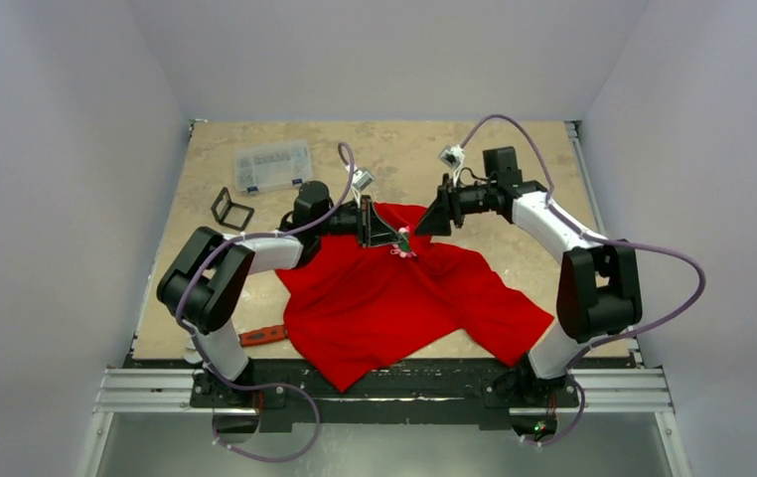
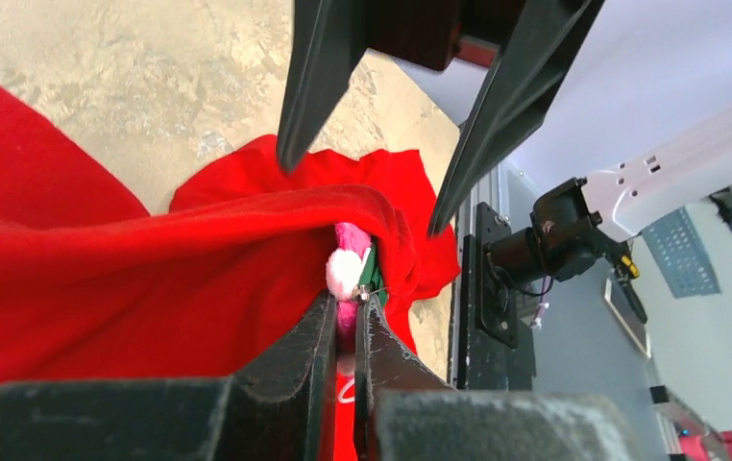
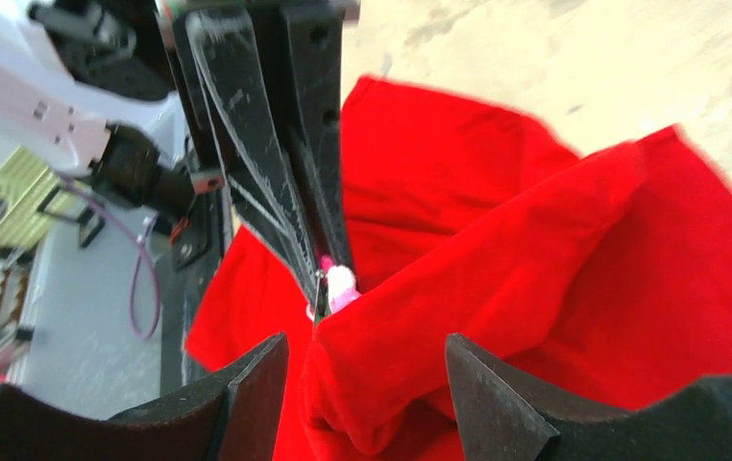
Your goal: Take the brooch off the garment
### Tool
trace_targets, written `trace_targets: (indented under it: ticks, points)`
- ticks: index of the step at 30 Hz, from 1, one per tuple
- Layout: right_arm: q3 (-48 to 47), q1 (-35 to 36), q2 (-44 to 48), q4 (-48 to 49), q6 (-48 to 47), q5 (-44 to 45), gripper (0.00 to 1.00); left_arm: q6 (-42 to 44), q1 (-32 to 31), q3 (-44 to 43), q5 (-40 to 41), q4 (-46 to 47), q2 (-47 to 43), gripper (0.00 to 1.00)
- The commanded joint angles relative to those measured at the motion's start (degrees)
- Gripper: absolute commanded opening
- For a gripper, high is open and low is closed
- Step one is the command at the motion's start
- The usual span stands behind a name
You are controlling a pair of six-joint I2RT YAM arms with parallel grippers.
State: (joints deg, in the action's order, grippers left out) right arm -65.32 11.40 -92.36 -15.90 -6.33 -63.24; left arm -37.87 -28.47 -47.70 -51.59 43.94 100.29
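The red T-shirt (image 1: 394, 308) lies rumpled on the table, with a fold lifted at its far edge. The pink flower brooch (image 1: 404, 241) sits on that fold. My left gripper (image 1: 394, 237) is shut on the brooch (image 2: 346, 269); in the left wrist view its fingertips (image 2: 329, 317) pinch the pink petals, and the pin still meets the cloth (image 2: 151, 279). My right gripper (image 1: 429, 224) is open, with its jaws still short of the raised red fold (image 3: 410, 336) by the brooch (image 3: 341, 286). The right gripper (image 3: 367, 351) holds nothing.
A clear plastic organiser box (image 1: 273, 166) and a small black frame (image 1: 231, 210) lie at the far left. A red-handled wrench (image 1: 261, 335) lies near the front left by the shirt's edge. The metal rail (image 1: 384, 390) runs along the near edge.
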Motion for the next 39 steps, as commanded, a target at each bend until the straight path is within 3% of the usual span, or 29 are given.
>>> trace_targets:
  ticks: [1, 3, 7, 14, 21, 24, 29, 34, 37, 39]
  points:
    - [-4.7, 2.5, -3.0, -15.3, -14.7, -5.3, 0.63, 8.8, 0.4, -3.3, -5.2, -1.3, -0.4, 0.00]
    - [-5.3, 2.6, -3.4, -14.7, -14.5, -5.5, 0.61, 11.0, 0.4, -3.7, -5.9, -3.2, -0.7, 0.00]
    - [-5.7, 2.7, -4.4, -13.4, -13.4, -5.5, 0.47, 12.6, 0.4, -3.4, -5.5, -4.3, -1.3, 0.00]
    - [-4.3, 2.6, -9.6, -29.6, -26.3, -9.2, 0.37, 13.5, 1.4, -2.2, -1.0, -4.7, -2.6, 0.00]
    - [-3.9, 3.5, -13.3, -33.0, -28.9, -11.7, 0.22, 15.4, 2.2, -2.7, -0.6, -6.8, -3.7, 0.00]
    - [-5.7, 4.4, -15.2, -40.4, -36.7, -12.5, 0.26, 16.5, 2.6, -2.7, -0.4, -8.3, -4.6, 0.00]
    - [-11.4, 4.3, -20.3, -61.8, -57.1, -14.5, 0.48, 17.8, 2.7, -2.7, -2.2, -8.7, -5.0, 0.00]
    - [-17.5, -0.6, -19.5, -61.1, -54.5, -12.5, 0.53, 20.6, 2.6, -3.0, -4.5, -10.1, -5.3, 0.00]
    - [-17.4, -2.7, -14.9, -45.8, -40.2, -8.6, 0.57, 22.8, 2.5, -3.3, -5.5, -11.7, -5.3, 0.00]
    - [-13.3, -2.0, -8.5, -26.9, -21.5, 1.4, 0.60, 23.8, 2.4, -3.6, -5.8, -12.6, -5.4, 0.00]
